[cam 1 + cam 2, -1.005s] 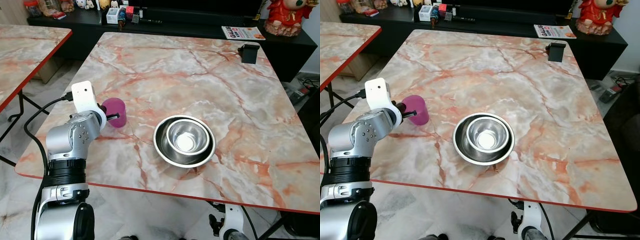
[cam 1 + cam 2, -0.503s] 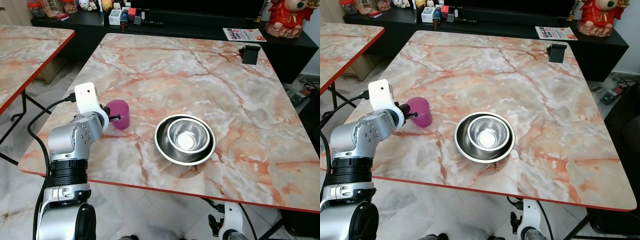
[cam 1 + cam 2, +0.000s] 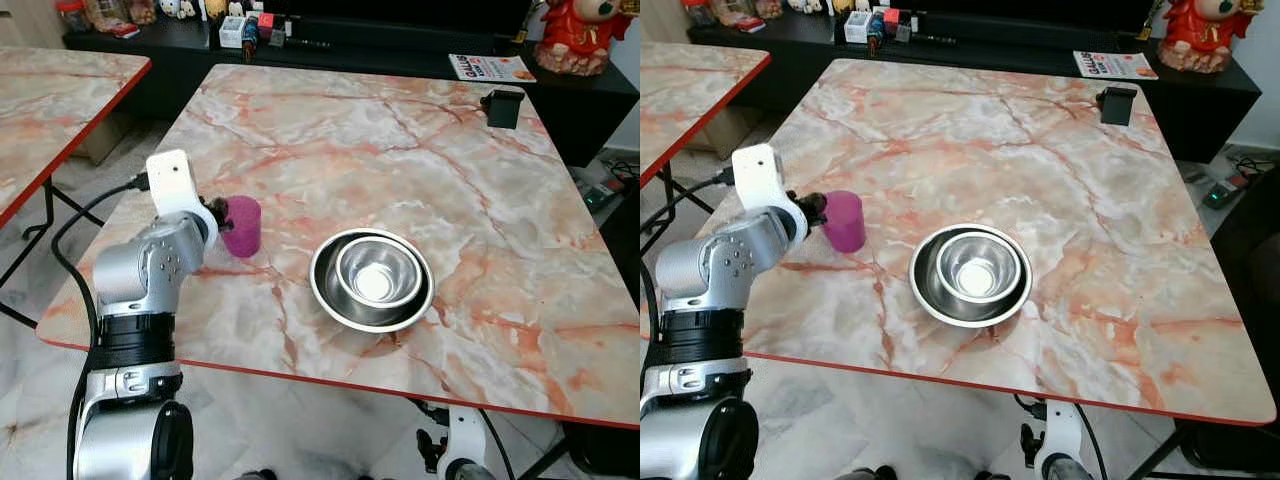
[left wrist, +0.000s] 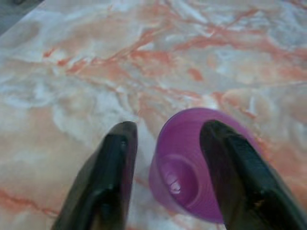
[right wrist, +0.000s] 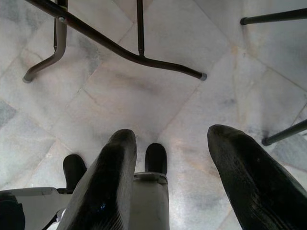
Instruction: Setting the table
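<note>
Since a second ago your left gripper [image 4: 165, 158] has risen a little from the purple cup [image 3: 241, 225], fingers spread and not grasping, so you are letting go: next leave it standing and draw the arm away.

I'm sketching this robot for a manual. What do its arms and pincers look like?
The left arm is rounded silver metal dotted with screws, with black ribbed joint rings, a white box-shaped wrist camera and a black cable looping off it. Each pincer, left pincer and right pincer, has two long, glossy black fingers with rounded tips.

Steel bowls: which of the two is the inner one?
The smaller steel bowl is the inner one: it sits nested inside the larger steel bowl, whose rim rings it. Both stand right of the purple cup.
</note>
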{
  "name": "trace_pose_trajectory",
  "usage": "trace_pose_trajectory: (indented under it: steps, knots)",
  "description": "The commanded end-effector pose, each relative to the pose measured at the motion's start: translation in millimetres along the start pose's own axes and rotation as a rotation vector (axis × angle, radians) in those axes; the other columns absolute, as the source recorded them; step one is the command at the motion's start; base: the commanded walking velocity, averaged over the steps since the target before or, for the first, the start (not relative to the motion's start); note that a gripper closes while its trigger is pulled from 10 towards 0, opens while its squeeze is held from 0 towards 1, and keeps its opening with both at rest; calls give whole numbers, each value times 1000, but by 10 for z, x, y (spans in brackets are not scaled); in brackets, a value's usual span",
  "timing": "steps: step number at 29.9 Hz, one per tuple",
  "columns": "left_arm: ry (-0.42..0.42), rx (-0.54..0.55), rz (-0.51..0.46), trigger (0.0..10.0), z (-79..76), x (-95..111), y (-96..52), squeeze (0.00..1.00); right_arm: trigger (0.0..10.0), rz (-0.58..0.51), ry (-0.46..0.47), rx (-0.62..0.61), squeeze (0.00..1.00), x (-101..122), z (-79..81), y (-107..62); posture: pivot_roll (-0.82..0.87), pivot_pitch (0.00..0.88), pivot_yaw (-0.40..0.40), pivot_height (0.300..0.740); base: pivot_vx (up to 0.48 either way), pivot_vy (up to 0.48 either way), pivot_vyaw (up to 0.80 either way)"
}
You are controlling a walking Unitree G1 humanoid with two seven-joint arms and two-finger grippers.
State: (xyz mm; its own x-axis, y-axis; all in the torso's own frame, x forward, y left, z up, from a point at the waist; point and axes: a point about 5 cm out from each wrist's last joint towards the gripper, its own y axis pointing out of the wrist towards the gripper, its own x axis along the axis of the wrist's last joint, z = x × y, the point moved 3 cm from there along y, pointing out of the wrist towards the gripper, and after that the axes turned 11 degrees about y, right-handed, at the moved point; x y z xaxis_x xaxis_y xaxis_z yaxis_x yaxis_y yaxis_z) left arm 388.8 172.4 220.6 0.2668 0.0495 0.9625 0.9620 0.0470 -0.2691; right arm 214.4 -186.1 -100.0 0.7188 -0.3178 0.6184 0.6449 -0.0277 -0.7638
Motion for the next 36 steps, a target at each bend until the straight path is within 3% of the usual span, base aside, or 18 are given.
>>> trace_pose_trajectory:
  steps: [1,2,3,7,8,11,12,16,17,18,21,23,26,28,32,34,35,36]
  knots:
    - [7,-15,-63,10000,-25,167,-52,984,10000,9,9,-8,0,-25,-15,-5,88,130,-28,740,0,0,0]
    - [8,-17,-68,10000,-28,179,-56,984,10000,8,9,-7,0,-23,-13,-4,88,130,-28,740,0,0,0]
    - [1,-15,-88,10000,-25,225,-68,0,10000,7,11,-7,0,-20,-11,-3,89,131,-28,740,0,0,0]
    - [1,19,-193,10000,36,440,-126,0,10000,4,11,-5,0,-7,-2,0,91,129,-30,740,0,0,0]
    - [61,114,-303,10000,199,606,-182,0,10000,4,11,-4,0,-4,3,2,96,125,-32,740,0,0,0]
    - [134,255,-393,10000,466,694,-252,0,10000,5,10,-2,0,-4,9,3,93,120,-30,740,0,0,0]
    - [198,326,-421,10000,594,697,-288,0,10000,4,10,-1,0,-1,14,4,92,119,-30,740,0,0,0]
    - [342,499,-417,10000,972,577,-348,0,10000,1,12,0,0,8,22,6,95,119,-32,740,0,0,0]
    - [342,499,-417,10000,972,577,-348,0,10000,1,12,0,0,8,22,6,95,119,-32,740,0,0,0]
    - [434,580,-337,10000,1206,401,-336,0,10000,0,12,1,0,10,28,8,101,119,-31,740,0,0,0]
    - [532,667,-281,10000,1470,192,-356,0,10000,1,13,1,0,7,33,8,103,116,-27,740,0,0,0]
    - [659,750,-192,10000,1760,-110,-412,0,10000,2,14,4,0,-1,48,8,106,111,-22,740,0,0,0]
    - [742,776,-135,10000,1861,-264,-430,0,10000,3,14,5,0,-6,52,8,106,111,-22,740,0,0,0]
    - [799,810,-44,10000,2029,-581,-470,0,10000,6,14,7,0,-22,63,7,105,102,-14,740,0,0,0]
    - [873,835,40,10000,2146,-869,-512,0,10000,7,15,9,0,-27,75,7,105,99,-12,740,0,0,0]
    - [893,842,54,10000,2172,-931,-525,0,10000,6,15,10,0,-27,77,7,105,99,-12,740,0,0,0]
    - [875,862,129,10000,2260,-1181,-578,0,10000,8,17,9,0,-31,77,7,111,84,-11,740,0,0,0]
    - [875,862,129,10000,2260,-1181,-578,0,10000,8,17,9,0,-31,77,7,111,84,-11,740,0,0,0]
